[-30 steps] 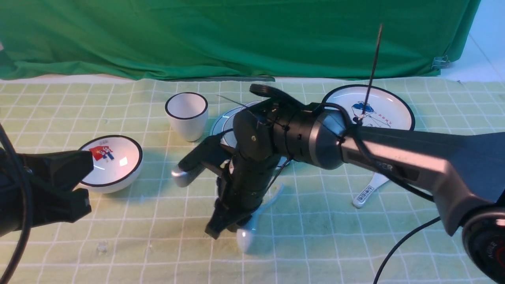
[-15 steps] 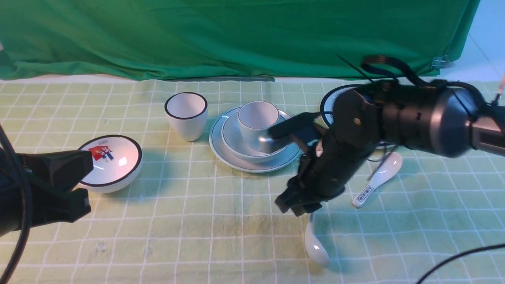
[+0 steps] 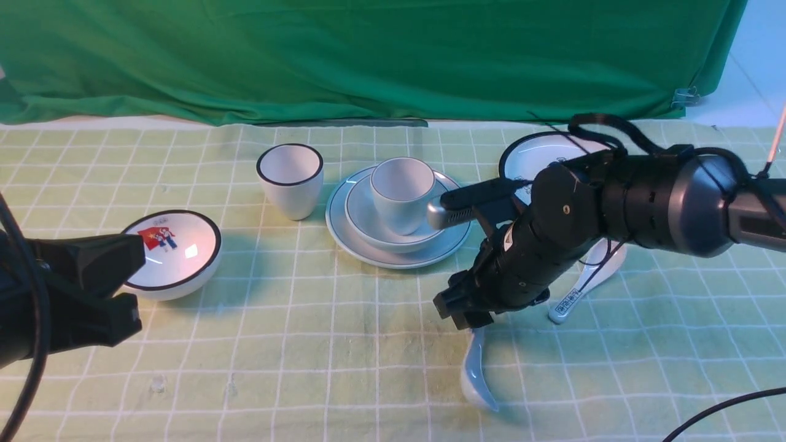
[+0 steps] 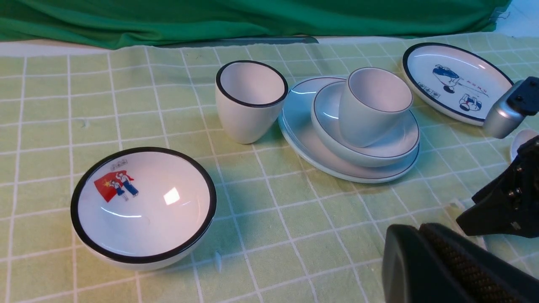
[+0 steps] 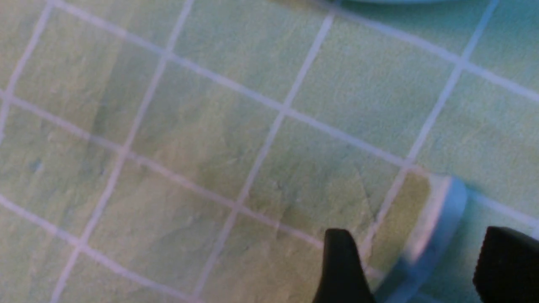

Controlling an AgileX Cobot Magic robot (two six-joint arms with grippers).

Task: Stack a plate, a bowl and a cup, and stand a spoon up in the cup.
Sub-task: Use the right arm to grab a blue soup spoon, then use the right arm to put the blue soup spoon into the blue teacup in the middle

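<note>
My right claw (image 3: pixel 466 316) is open and closing over the handle of the spoon (image 3: pixel 476 374), near and right of the stack. I cannot tell whether it touches the cloth (image 3: pixel 319 319). The handle's top is hidden by my fingers, and my right wrist view is blurred, with the fingers cut off at the frame edge. My arm covers most of the cartoon plate (image 3: pixel 540 153) and part of the printed spoon (image 3: pixel 574 298). My left claw (image 3: pixel 138 282), cut off at the near left, has its fingers closed on nothing.

Open cloth runs from the picture bowl (image 3: pixel 172 252) across to the spoon. The green backdrop (image 3: pixel 368 61) closes the far edge.

There are two each of plates, bowls, cups and spoons. The cup (image 3: pixel 402 193) sits in the bowl (image 3: pixel 362 224) on the plate (image 3: pixel 334 215), with the black-rimmed cup (image 3: pixel 290 179) just left.
</note>
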